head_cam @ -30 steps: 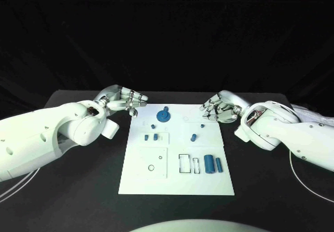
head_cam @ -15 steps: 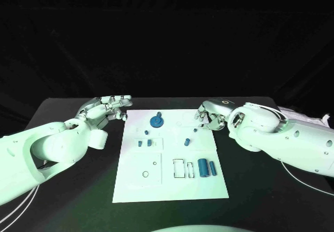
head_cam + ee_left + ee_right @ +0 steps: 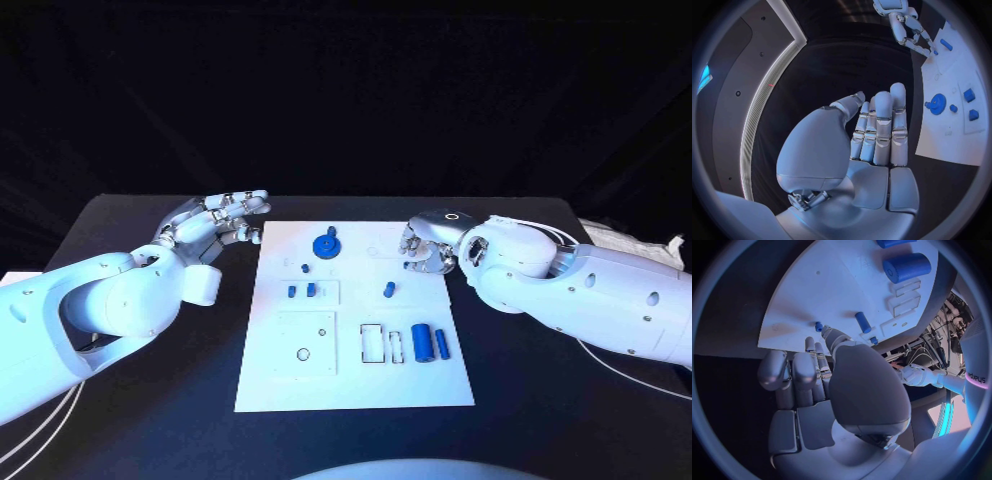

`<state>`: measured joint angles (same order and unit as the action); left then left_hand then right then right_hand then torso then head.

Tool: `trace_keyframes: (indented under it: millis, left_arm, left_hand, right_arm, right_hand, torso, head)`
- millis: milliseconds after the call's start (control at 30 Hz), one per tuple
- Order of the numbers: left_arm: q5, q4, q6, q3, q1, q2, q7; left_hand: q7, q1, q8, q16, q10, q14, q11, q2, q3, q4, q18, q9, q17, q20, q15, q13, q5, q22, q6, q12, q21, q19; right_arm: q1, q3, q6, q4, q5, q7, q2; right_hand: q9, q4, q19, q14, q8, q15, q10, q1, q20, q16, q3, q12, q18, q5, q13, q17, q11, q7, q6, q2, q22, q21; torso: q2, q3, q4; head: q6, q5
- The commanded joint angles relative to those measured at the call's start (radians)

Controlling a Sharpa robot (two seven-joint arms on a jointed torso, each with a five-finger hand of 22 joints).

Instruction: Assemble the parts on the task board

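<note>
The task board (image 3: 353, 330) lies flat in the middle of the black table (image 3: 130, 420), a white rectangle with its long axis running from the robot's side toward the far edge. At the board's far end sits a round blue gear (image 3: 327, 245) with a short stub pointing away from the robot. Nearer, two small blue blocks (image 3: 300, 291) stand side by side on the left half, with a small blue peg (image 3: 306, 268) just beyond them. On the right half a short blue pin (image 3: 388, 290) lies with its long axis roughly along the board's length. Toward the near right corner a thick blue cylinder (image 3: 423, 342) and a thinner blue rod (image 3: 443, 344) lie side by side, close together, both with long axes parallel to the board's long side, just beside two empty rectangular recesses (image 3: 382, 343). The left hand (image 3: 216, 225) hovers off the board's far left corner, beside its edge; the left wrist view shows its fingers (image 3: 882, 127) straight and held together, the thumb alongside, with nothing in its grasp. The right hand (image 3: 430, 243) is over the board's far right corner; the right wrist view shows its fingers (image 3: 811, 365) extended toward the board surface, holding nothing; whether the tips touch the plate cannot be determined.
</note>
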<state>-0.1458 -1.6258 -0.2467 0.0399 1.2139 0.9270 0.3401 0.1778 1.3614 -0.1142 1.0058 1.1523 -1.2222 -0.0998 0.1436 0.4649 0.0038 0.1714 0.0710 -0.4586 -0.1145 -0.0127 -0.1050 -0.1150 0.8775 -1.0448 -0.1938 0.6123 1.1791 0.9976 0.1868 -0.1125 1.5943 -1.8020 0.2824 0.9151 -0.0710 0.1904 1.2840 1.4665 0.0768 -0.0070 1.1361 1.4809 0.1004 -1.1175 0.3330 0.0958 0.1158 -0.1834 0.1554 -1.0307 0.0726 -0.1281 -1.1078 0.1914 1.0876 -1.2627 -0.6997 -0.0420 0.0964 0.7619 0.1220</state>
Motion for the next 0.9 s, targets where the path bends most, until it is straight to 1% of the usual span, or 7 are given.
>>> trace_keyframes:
  millis: [33, 267, 400, 600, 633, 733, 900]
  left_arm:
    - [-0.014, -0.004, 0.013, -0.001, -0.002, -0.001, 0.024]
    - [-0.014, -0.005, 0.009, -0.001, -0.003, -0.003, 0.023]
    - [-0.014, -0.004, 0.010, -0.001, -0.004, -0.004, 0.021]
    - [-0.008, -0.005, 0.015, -0.001, -0.004, -0.005, 0.011]
    - [-0.007, -0.005, 0.015, -0.001, -0.004, -0.006, 0.010]
    - [-0.004, -0.006, 0.016, -0.001, -0.005, -0.007, 0.007]
    - [-0.002, -0.006, 0.018, -0.001, -0.005, -0.008, 0.004]
  left_hand:
    - [-0.002, -0.005, -0.005, -0.002, -0.009, 0.008, 0.001, -0.005, -0.007, 0.000, 0.011, -0.002, 0.002, 0.000, -0.002, -0.001, -0.003, -0.002, 0.005, -0.007, -0.007, -0.006]
    - [0.001, -0.003, -0.003, -0.001, -0.020, 0.009, -0.003, -0.006, -0.014, -0.002, 0.011, -0.003, 0.004, -0.002, -0.003, -0.001, -0.004, -0.006, 0.013, -0.010, -0.011, -0.005]
    - [0.002, -0.001, -0.003, -0.001, -0.023, 0.010, -0.003, -0.007, -0.015, -0.002, 0.011, -0.003, 0.005, -0.002, -0.004, -0.001, -0.005, -0.007, 0.015, -0.011, -0.012, -0.005]
    - [0.002, 0.008, -0.005, 0.000, -0.026, 0.012, -0.003, -0.008, -0.018, -0.009, 0.011, -0.003, 0.007, -0.002, -0.004, -0.003, -0.005, -0.009, 0.017, -0.017, -0.015, -0.004]
    - [0.002, 0.008, -0.005, 0.000, -0.027, 0.012, -0.003, -0.007, -0.018, -0.009, 0.011, -0.003, 0.007, -0.002, -0.004, -0.003, -0.005, -0.009, 0.017, -0.017, -0.015, -0.004]
    - [0.002, 0.010, -0.006, 0.000, -0.027, 0.012, -0.003, -0.008, -0.018, -0.011, 0.011, -0.003, 0.007, -0.002, -0.004, -0.003, -0.005, -0.009, 0.017, -0.019, -0.016, -0.003]
    - [0.002, 0.012, -0.006, 0.000, -0.027, 0.012, -0.003, -0.008, -0.019, -0.012, 0.011, -0.003, 0.007, -0.002, -0.004, -0.003, -0.005, -0.009, 0.017, -0.020, -0.016, -0.003]
  right_arm:
    - [-0.002, -0.001, 0.050, -0.006, -0.024, 0.004, -0.007]
    - [-0.006, -0.004, 0.054, -0.021, -0.020, -0.002, -0.021]
    - [-0.007, -0.005, 0.064, -0.030, -0.019, 0.001, -0.026]
    - [-0.010, -0.006, 0.081, -0.036, -0.018, 0.009, -0.029]
    - [-0.010, -0.007, 0.084, -0.036, -0.018, 0.011, -0.029]
    - [-0.012, -0.007, 0.090, -0.037, -0.020, 0.015, -0.030]
    - [-0.015, -0.007, 0.094, -0.039, -0.022, 0.017, -0.031]
  right_hand:
    - [-0.001, -0.001, 0.002, 0.013, -0.005, -0.006, 0.004, 0.000, -0.009, 0.004, 0.009, -0.004, -0.010, 0.002, -0.003, 0.000, -0.003, 0.006, -0.005, -0.005, 0.000, 0.002]
    - [-0.002, -0.002, 0.006, 0.016, -0.004, -0.007, 0.012, 0.000, -0.011, -0.001, 0.020, -0.007, -0.012, 0.001, -0.015, -0.006, -0.004, 0.007, -0.012, -0.011, 0.006, -0.002]
    - [-0.005, -0.005, 0.029, 0.026, 0.001, -0.014, 0.034, -0.001, -0.013, -0.029, 0.034, -0.005, -0.019, -0.003, -0.027, -0.036, -0.008, 0.010, -0.032, -0.019, 0.040, -0.025]
    - [-0.008, -0.025, 0.043, 0.032, 0.004, -0.017, 0.062, 0.014, -0.017, -0.048, 0.070, -0.009, -0.023, -0.004, -0.044, -0.053, -0.013, 0.012, -0.053, -0.033, 0.062, -0.042]
    - [-0.008, -0.028, 0.043, 0.032, 0.004, -0.017, 0.065, 0.015, -0.017, -0.049, 0.075, -0.010, -0.023, -0.005, -0.046, -0.053, -0.013, 0.012, -0.055, -0.034, 0.063, -0.043]
    - [-0.009, -0.034, 0.044, 0.031, 0.004, -0.017, 0.070, 0.015, -0.017, -0.050, 0.083, -0.012, -0.024, -0.005, -0.051, -0.054, -0.013, 0.012, -0.058, -0.033, 0.066, -0.045]
    - [-0.009, -0.040, 0.045, 0.031, 0.004, -0.017, 0.074, 0.015, -0.018, -0.051, 0.089, -0.014, -0.024, -0.004, -0.055, -0.055, -0.013, 0.011, -0.060, -0.032, 0.067, -0.047]
  torso:
    - [0.000, 0.0005, 0.0033]
    - [0.000, 0.0014, 0.0054]
    - [0.001, 0.0019, 0.0050]
    - [0.001, 0.0019, 0.0057]
    - [0.001, 0.0021, 0.0058]
    - [0.002, 0.0012, 0.0080]
    - [0.003, 0.0008, 0.0097]
  head:
    - [0.003, -0.001]
    - [0.007, -0.005]
    - [0.010, -0.006]
    - [0.014, -0.004]
    - [0.015, -0.004]
    - [0.018, -0.001]
    - [0.020, 0.001]
